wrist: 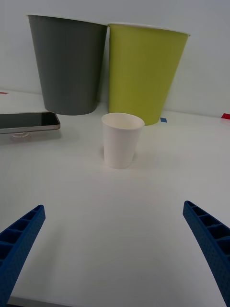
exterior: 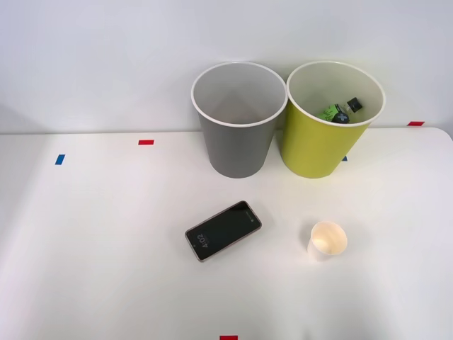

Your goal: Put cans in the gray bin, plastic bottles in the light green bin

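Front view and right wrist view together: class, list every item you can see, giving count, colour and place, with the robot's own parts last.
Tall round gray plastic bin: one, gray, back of table, left of its twin.
Tall round yellow-green plastic bin: one, yellow-green, beside the gray one.
Small plastic bottles: two by their caps, green and dark, inside the yellow-green bin.
Flat black smartphone: one, black, in front of the gray bin.
White paper cup: one, upright, in front of the yellow-green bin.
Tape marks: several, red and blue, on the white table.
Right tool: one, blue ribbed fingers, open, facing the cup.
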